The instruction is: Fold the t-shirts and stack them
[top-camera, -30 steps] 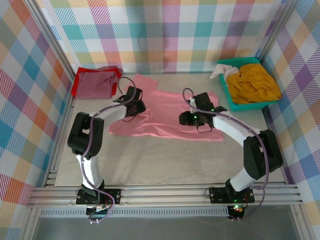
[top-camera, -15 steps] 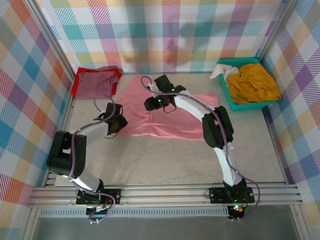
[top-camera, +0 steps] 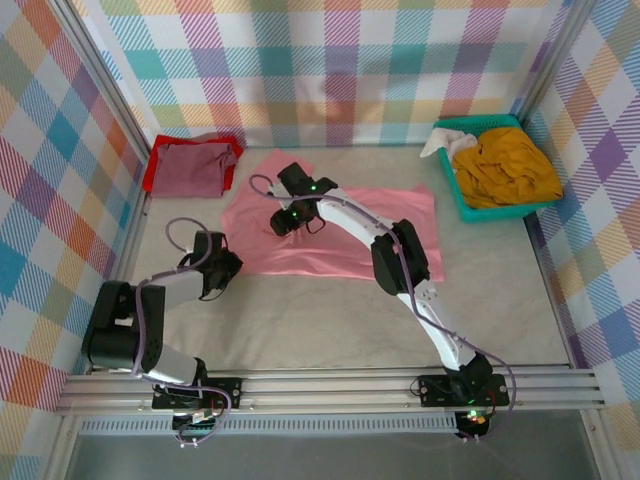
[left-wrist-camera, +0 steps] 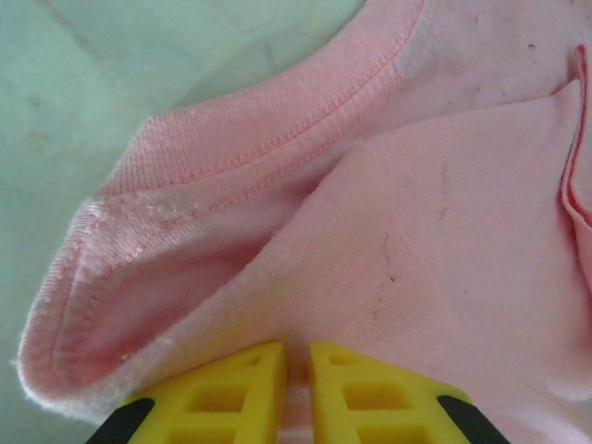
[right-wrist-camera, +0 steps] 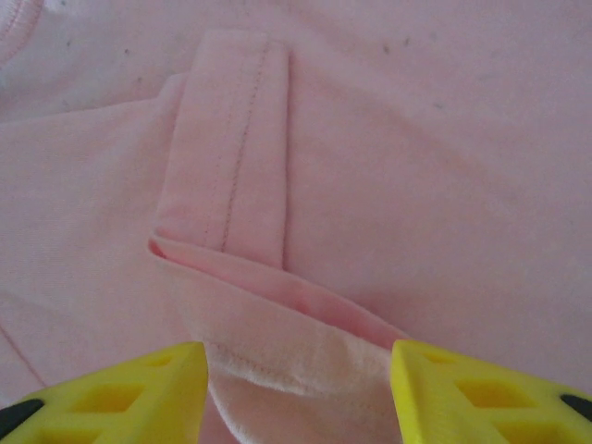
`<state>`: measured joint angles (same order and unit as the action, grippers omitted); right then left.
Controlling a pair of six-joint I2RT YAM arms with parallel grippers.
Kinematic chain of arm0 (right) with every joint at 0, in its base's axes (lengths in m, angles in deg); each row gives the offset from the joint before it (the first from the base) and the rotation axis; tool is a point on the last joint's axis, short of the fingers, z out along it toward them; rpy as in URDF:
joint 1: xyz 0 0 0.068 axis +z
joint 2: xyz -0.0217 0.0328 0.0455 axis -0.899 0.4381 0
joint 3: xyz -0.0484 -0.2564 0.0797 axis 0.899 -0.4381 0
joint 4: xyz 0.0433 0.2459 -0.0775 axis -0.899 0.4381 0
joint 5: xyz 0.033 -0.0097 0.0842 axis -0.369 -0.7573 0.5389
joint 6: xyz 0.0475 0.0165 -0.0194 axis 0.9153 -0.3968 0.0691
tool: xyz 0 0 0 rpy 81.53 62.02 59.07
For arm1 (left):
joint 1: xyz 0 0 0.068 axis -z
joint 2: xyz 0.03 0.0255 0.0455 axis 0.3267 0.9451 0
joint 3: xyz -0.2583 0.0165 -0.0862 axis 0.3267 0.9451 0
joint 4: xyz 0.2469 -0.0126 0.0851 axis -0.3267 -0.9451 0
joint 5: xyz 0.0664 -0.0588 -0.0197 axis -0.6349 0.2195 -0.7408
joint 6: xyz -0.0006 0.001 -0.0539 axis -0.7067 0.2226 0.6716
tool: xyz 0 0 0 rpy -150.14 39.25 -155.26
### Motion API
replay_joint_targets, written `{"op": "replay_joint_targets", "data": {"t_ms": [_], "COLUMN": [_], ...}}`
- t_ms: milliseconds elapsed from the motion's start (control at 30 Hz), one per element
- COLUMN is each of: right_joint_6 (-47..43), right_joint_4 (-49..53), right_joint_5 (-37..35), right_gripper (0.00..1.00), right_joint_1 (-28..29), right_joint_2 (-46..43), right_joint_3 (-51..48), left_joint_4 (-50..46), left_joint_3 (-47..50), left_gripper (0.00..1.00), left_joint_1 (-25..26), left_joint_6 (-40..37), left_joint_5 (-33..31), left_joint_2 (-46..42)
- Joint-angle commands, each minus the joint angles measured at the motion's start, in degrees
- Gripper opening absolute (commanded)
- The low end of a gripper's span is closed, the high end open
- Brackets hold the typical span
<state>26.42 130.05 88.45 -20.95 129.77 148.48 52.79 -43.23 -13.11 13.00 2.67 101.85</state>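
Note:
A salmon-pink t-shirt (top-camera: 345, 235) lies spread across the middle of the table. My left gripper (top-camera: 228, 268) is at the shirt's near-left corner. In the left wrist view its yellow fingers (left-wrist-camera: 250, 375) stand almost together, with a strip of the pink cloth (left-wrist-camera: 435, 231) pinched between them beside a hemmed edge. My right gripper (top-camera: 283, 221) is low over the shirt's upper-left part. Its fingers (right-wrist-camera: 139, 379) stand wide apart, and a raised fold of the pink shirt (right-wrist-camera: 287, 356) lies between them, ungripped.
A maroon t-shirt (top-camera: 190, 168) lies folded on a red one (top-camera: 150, 180) at the back left. A teal basket (top-camera: 468, 210) at the back right holds a mustard-yellow t-shirt (top-camera: 505, 165) and a white cloth (top-camera: 440, 143). Plaid walls enclose the table.
The left gripper has moved left and nearer, to the shirt's near-left corner, and closed on the cloth. The right arm has swung left across the shirt and its jaws have widened slightly.

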Motion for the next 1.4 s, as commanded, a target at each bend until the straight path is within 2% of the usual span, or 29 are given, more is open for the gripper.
{"op": "replay_joint_targets", "data": {"t_ms": [0,300,400,467,500,667,1000,1167,1233,1367], "right_joint_6": [-6.49,-11.56,-10.80,-9.93,-9.42,-5.26,-0.49,2.46,5.89,16.36], "right_joint_4": [-1.99,-8.09,-7.44,-6.53,-6.44,-5.18,-2.82,0.00,1.33,-1.08], "right_joint_5": [-2.51,-4.35,-9.05,-10.87,-11.65,-15.11,-11.96,-8.24,-2.85,14.25], "right_gripper": [0.55,0.55,0.42,0.25,0.21,0.20,0.21,0.24,0.29,0.34], "right_joint_1": [1.52,4.30,4.22,4.15,4.12,2.46,-2.61,-3.27,-4.01,-6.79], "right_joint_2": [-0.47,-1.71,0.55,1.49,1.56,0.91,2.32,-0.13,-2.64,-8.75], "right_joint_3": [-0.71,-6.83,-3.57,-1.22,-0.73,1.46,3.88,3.80,1.85,-8.89], "left_joint_4": [-11.33,-13.25,-13.25,-12.93,-12.89,-12.71,-13.15,-12.62,-12.21,-12.34], "left_joint_3": [2.88,2.12,1.74,1.74,1.74,2.30,2.53,2.43,2.44,1.90], "left_gripper": [0.17,0.17,0.17,0.17,0.17,0.17,0.18,0.18,0.19,0.19], "left_joint_1": [-0.83,-1.11,-1.10,-1.12,-1.08,-1.08,-1.16,-1.20,-1.21,-1.17], "left_joint_6": [0.06,-1.18,-1.40,-1.36,-1.39,-1.29,-1.52,-1.28,-1.17,-1.36], "left_joint_5": [-0.49,-1.25,-0.99,-0.88,-0.88,-1.30,-2.81,-2.77,-2.56,-2.12], "left_joint_2": [-1.53,-3.29,-2.81,-2.61,-2.47,-2.62,-3.08,-2.45,-2.49,-2.60]}}
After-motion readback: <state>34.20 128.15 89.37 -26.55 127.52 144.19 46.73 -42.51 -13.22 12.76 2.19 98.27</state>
